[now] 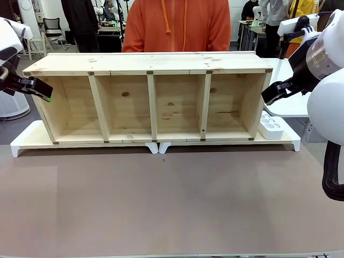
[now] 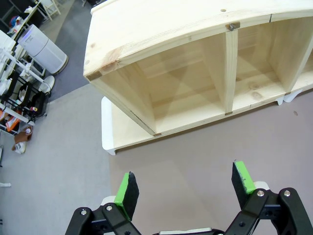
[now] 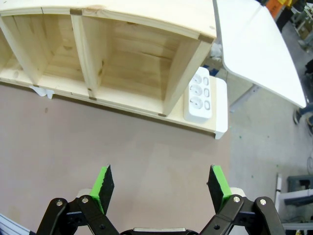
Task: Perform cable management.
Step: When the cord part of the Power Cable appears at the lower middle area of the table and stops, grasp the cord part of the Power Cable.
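The cable is out of view. A long wooden shelf with several open compartments lies on its side across the far half of the table, resting on white base boards. My left gripper hovers open just off the shelf's left end, with nothing between its green pads. At the shelf's right end my right gripper hangs open and empty too. From the right wrist, the open gripper looks down on the brown tabletop in front of the shelf.
A white power strip lies on the base board beside the shelf's right end. A person in an orange hoodie stands behind the shelf. A white side table stands to the right. Bare brown tabletop stretches in front.
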{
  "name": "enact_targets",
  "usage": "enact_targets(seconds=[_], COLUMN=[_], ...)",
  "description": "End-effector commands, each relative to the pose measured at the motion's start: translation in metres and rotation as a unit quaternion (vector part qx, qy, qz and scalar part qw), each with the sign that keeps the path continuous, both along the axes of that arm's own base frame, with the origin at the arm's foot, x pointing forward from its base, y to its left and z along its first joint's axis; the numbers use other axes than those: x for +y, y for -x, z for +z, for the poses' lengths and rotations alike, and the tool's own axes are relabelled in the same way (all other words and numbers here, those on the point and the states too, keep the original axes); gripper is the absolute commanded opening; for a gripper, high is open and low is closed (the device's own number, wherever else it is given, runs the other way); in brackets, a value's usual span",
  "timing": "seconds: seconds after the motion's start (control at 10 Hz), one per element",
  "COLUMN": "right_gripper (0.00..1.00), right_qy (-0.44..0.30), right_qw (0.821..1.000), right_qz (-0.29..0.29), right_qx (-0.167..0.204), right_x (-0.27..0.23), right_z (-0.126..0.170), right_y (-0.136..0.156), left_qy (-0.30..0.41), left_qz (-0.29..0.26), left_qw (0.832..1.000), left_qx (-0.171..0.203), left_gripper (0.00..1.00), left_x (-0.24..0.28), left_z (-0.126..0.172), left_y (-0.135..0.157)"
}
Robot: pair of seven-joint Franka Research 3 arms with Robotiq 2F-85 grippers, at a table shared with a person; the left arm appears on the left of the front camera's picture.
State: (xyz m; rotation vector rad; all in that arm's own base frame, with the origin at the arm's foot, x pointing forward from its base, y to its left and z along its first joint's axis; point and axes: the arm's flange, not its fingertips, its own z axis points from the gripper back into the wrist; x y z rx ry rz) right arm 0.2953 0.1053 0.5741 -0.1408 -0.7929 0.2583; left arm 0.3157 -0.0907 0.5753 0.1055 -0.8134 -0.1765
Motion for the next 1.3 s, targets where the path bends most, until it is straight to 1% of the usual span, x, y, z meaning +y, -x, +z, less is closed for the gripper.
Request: enact_targets(seconds=[0.0,1.2], right_gripper=[1.0,1.0], right_qy=[0.001,0.001], right_qw=[1.0,1.0], right_qz=[0.001,0.001], right_qx=[0.0,0.0], right_x=[0.0007,0.0007], right_z=[-0.0002,-0.0002], right_y=[0.0,0.0], left_qy=[0.0,0.0], left_qz=[0.001,0.001], left_qw=[1.0,1.0], left_qx=[0.001,0.001], left_gripper=[1.0,1.0], left_x=[-0.0007,-0.0007], left_z=[-0.0007,-0.0007], left_y=[-0.0004,-0.0004])
